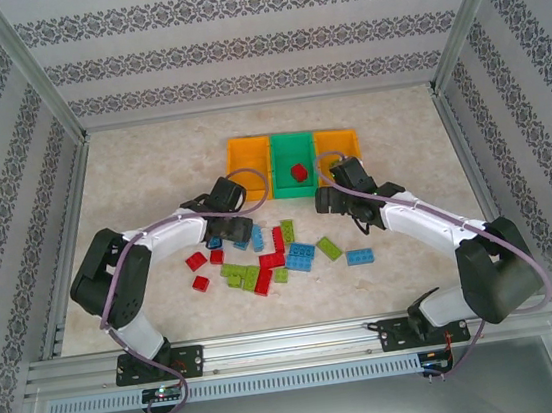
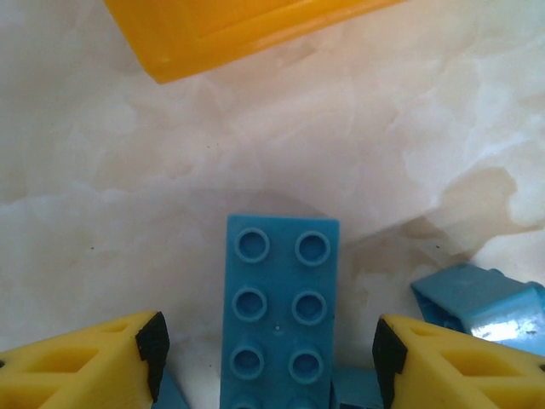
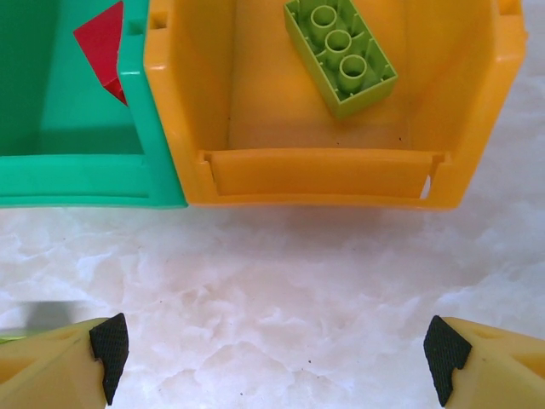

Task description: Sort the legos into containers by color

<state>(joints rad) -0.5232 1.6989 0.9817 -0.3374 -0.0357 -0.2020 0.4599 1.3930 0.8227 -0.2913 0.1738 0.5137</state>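
Observation:
My left gripper stands open astride a light blue lego lying flat on the table, with a gap between the brick and each pad. From above, the left gripper is at the near left of the containers. The left orange bin, green bin and right orange bin stand in a row. A red lego lies in the green bin. A light green lego lies in the right orange bin. My right gripper is open over bare table before that bin.
Loose legos are scattered on the table near the arms: a red one, a green one, blue ones and several more bunched in the middle. Another blue brick lies just right of my left fingers. Metal frame posts and patterned walls ring the table.

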